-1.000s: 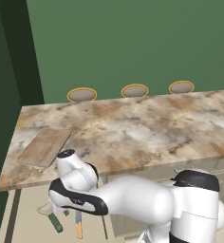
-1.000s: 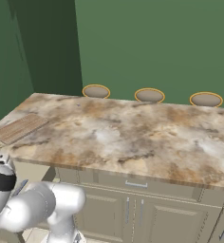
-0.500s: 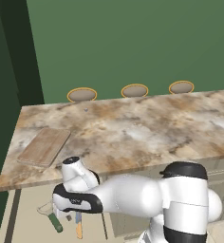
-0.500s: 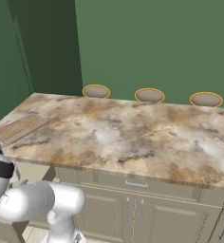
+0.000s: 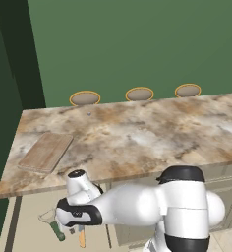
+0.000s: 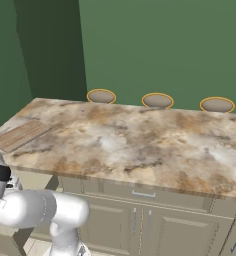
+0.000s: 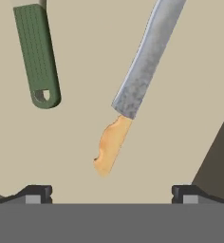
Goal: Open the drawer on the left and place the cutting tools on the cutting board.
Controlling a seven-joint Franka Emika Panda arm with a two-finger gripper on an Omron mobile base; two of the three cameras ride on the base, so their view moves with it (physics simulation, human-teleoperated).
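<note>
Hand view: tool [image 7: 111, 192] spread wide, holding nothing, above the knife [image 7: 133, 90]
Knife: orange handle toward the tool, beside the green-handled tool [image 7: 37, 54] on the open drawer [image 5: 29, 231] floor
Cutting board [image 5: 45, 151]: on the counter [image 5: 137, 135], left end

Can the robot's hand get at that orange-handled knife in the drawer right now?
Probably yes. The hand hangs open above the knife, nothing lies between them, and the green-handled tool sits apart.
</note>
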